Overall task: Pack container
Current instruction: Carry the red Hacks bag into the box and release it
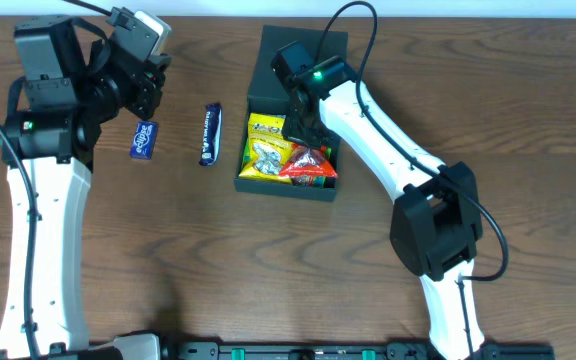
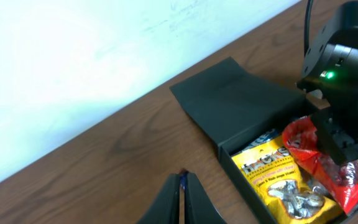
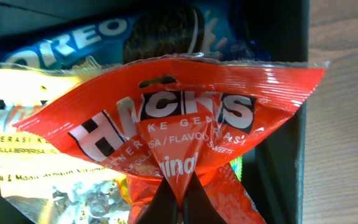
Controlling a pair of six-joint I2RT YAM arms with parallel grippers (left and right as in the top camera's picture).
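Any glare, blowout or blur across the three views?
Overhead: even light, sharp; container reads clean. Left wrist: white wall blown out, left gripper soft at close range. Right wrist: glare streaks along top seal of red Hacks packet, right gripper a dark blur.

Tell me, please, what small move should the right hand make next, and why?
Probably open the right hand and lift off: it seems shut on the red packet, which already lies inside the container beside the yellow packet.
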